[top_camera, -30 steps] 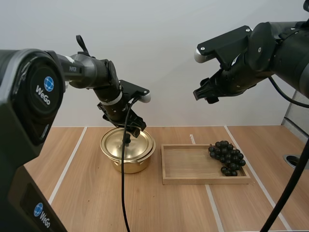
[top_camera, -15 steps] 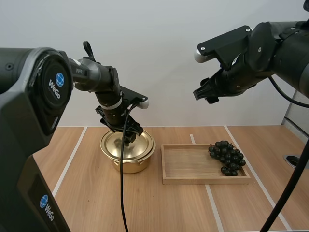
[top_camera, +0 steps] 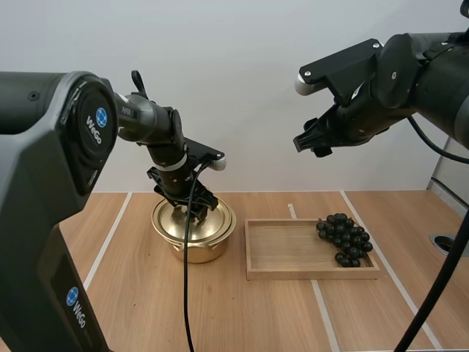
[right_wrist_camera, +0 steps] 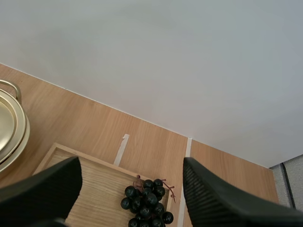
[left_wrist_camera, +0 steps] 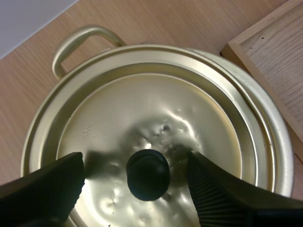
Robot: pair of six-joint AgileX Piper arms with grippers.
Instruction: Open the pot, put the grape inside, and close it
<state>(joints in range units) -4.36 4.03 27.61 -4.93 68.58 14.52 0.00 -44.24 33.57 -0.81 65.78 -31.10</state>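
Your left tool (left_wrist_camera: 137, 182) is down over the brass-coloured pot (top_camera: 194, 248). Its two fingers (left_wrist_camera: 47, 184) are spread wide on either side of the lid's black knob (left_wrist_camera: 147, 174), with a gap on both sides, so it has hold of nothing. The lid (left_wrist_camera: 156, 118) sits closed on the pot, which stands on the worktop (top_camera: 139, 308) just beside the wooden tray (top_camera: 286, 253). The bunch of grapes (top_camera: 346, 240) lies at the tray's right end. Your right tool (top_camera: 311, 143) hangs high over the tray, wide open and empty.
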